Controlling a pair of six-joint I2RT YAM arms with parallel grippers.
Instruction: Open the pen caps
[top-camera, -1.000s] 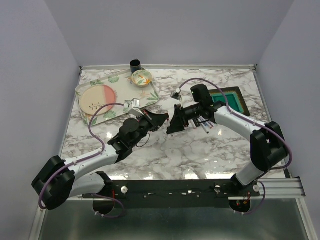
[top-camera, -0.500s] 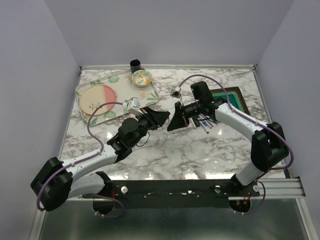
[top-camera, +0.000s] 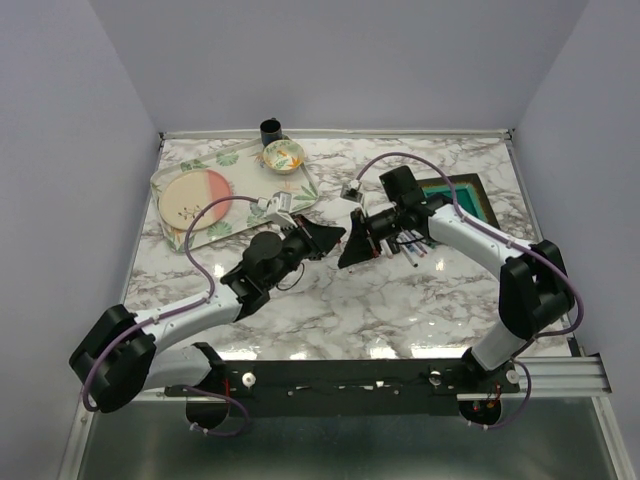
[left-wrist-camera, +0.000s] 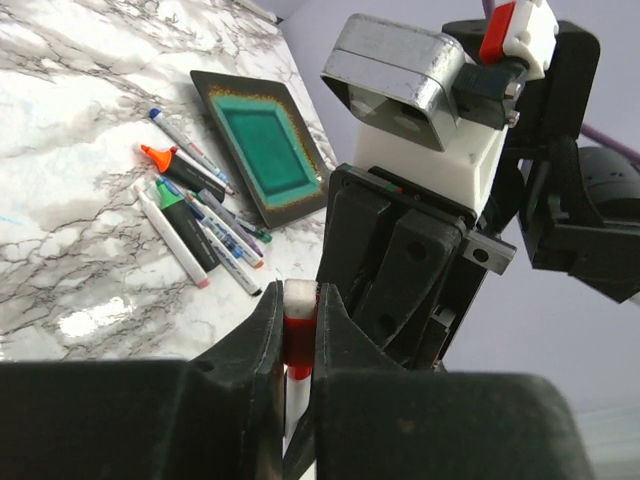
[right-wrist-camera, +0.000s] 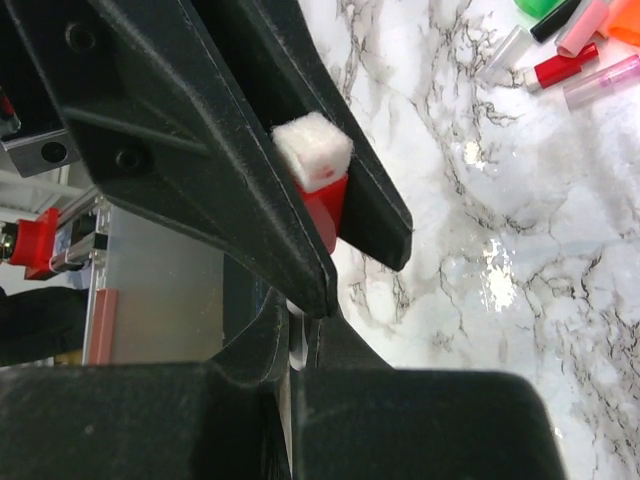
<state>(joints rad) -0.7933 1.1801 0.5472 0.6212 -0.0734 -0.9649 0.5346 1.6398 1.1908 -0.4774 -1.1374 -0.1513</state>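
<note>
Red pen cap (left-wrist-camera: 298, 332), with a white end piece on top, is held above the tabletop (top-camera: 400, 310) at the point where the two arms meet, near the middle. The left gripper (left-wrist-camera: 298, 352) pinches it from both sides, its black fingers (left-wrist-camera: 262, 335) pressed flat against the red plastic. A thin white shaft runs down from the cap between them. In the right wrist view the same red piece (right-wrist-camera: 322, 205) shows wedged between those fingers, with its white end facing out.

The right gripper (right-wrist-camera: 295, 345) faces the left one nose to nose. Its fingers lie close together with a sliver of white between them. That is the pen's shaft, and it is gripped.

The other pens (left-wrist-camera: 200, 215) lie in a loose bunch on the marble under the right arm. Among them are an orange-tipped black highlighter (left-wrist-camera: 170, 165), a green-tipped one (left-wrist-camera: 178, 205), a thin blue-ended pen (left-wrist-camera: 175, 130) and a white pen (left-wrist-camera: 172, 232) with a pink end. They lie just beside a dark tray (left-wrist-camera: 300, 195) with a teal centre.

At the far left a leaf-patterned tray (top-camera: 225, 160) carries a pink-and-orange plate (top-camera: 193, 198), and a small bowl (top-camera: 283, 155) sits at its far corner. A black cup (top-camera: 270, 129) stands just beyond it.
</note>
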